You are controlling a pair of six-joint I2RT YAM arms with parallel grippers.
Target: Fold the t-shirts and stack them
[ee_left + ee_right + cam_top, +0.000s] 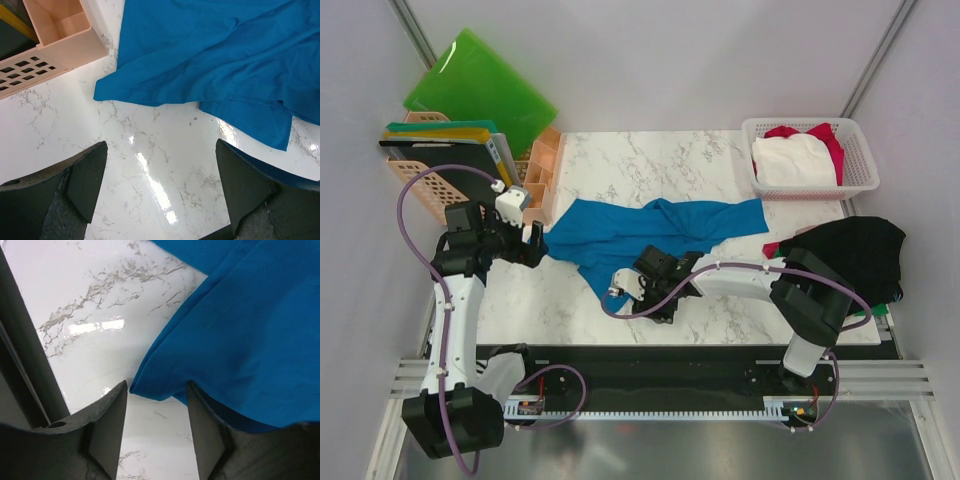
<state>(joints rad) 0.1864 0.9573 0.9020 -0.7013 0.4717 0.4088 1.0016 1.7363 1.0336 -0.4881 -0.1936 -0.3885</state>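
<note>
A bright blue t-shirt [650, 232] lies crumpled across the middle of the marble table [720, 150]. My right gripper [620, 283] is low at its near corner. In the right wrist view the gripper [157, 386] stands open, with the blue t-shirt's [250, 330] folded corner reaching between the fingertips and lying beneath the right finger [210, 435]. My left gripper [533, 245] hovers at the shirt's left end. In the left wrist view it [161, 145] is wide open over bare marble, with the blue t-shirt [210, 55] just beyond. A black t-shirt [850, 250] lies heaped at the right.
A white lattice basket [860, 170] at the back right holds a white t-shirt [792, 160] and a red one [820, 135]. Green folders [480, 85] and a peach organiser [535, 170] stand at the back left. The peach organiser [60, 25] is close to the left gripper.
</note>
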